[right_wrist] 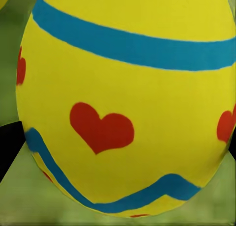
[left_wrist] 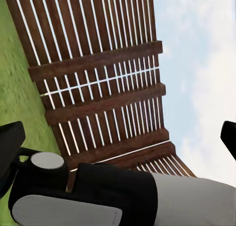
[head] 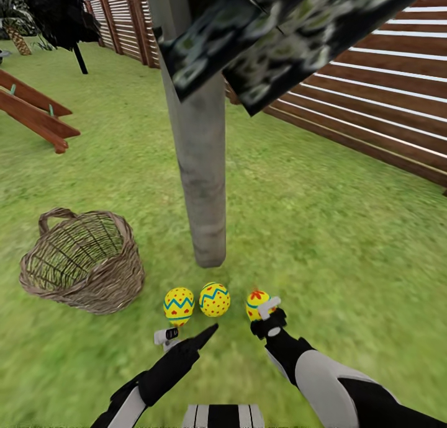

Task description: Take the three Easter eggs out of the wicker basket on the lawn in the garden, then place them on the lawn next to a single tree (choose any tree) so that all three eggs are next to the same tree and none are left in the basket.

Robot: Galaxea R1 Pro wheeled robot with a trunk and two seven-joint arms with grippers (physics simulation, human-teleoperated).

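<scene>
- Head view: we see the tree [head: 202,167] trunk rising through the centre of the frame, with open lawn [head: 347,229] to its right as far as the slatted fence [head: 385,99] running along the upper right. The wicker basket [head: 84,260] sits empty at lower left, near the trunk. Three Easter eggs [head: 214,299] lie in a row on the grass just below the trunk's foot.
- Our right gripper [head: 264,309] is at the rightmost egg [head: 254,303], fingers touching it. Our left gripper [head: 180,338] hovers just below the leftmost egg [head: 179,305], apart from it; we cannot tell how wide it is spread.
- Left wrist view: we see fence slats [left_wrist: 98,88], sky and the other arm [left_wrist: 123,196]; dark fingertips [left_wrist: 10,142] stand at opposite frame edges, spread wide, nothing between them.
- Right wrist view: the egg [right_wrist: 128,103] sits close up between dark fingers [right_wrist: 7,147] at both edges; whether they pinch it we cannot tell.
</scene>
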